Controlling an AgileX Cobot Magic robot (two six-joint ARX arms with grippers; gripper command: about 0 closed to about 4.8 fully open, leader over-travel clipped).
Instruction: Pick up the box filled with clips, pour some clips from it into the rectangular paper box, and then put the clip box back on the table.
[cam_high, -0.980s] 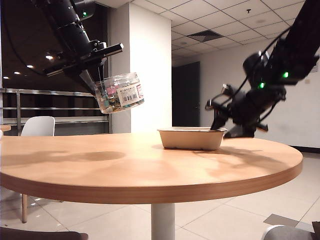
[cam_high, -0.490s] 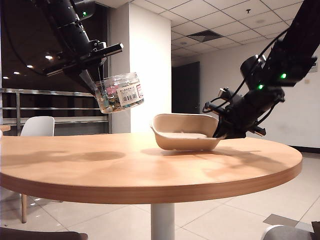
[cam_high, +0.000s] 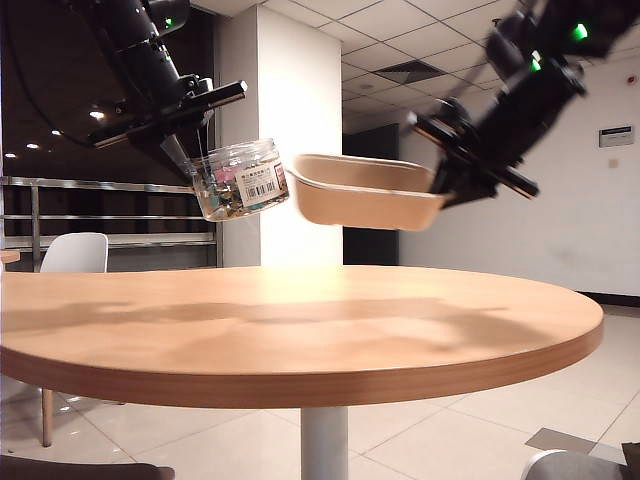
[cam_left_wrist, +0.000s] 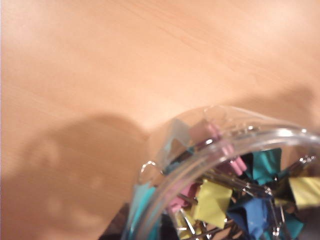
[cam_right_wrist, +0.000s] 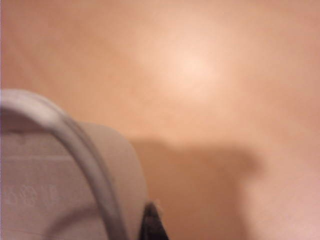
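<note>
1 clip jar (cam_high: 240, 179) in left gripper (cam_high: 190, 150), 1 tray (cam_high: 362, 194) pinched by right gripper (cam_high: 440, 190), above 1 table (cam_high: 300, 320).

Warm indoor light; soft shadows on table (cam_high: 300, 330); wrist views seemingly blurred.

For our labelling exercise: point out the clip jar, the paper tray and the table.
clip jar (cam_high: 240, 180), exterior view, on its barcode label.
paper tray (cam_high: 365, 207), exterior view, on its outer side wall.
table (cam_high: 300, 330), exterior view, on the bare wood top.

clip jar (cam_high: 240, 178) left, above table (cam_high: 300, 320) | paper box (cam_high: 362, 193) just right, also aloft | clips (cam_left_wrist: 235, 195) in jar
</note>
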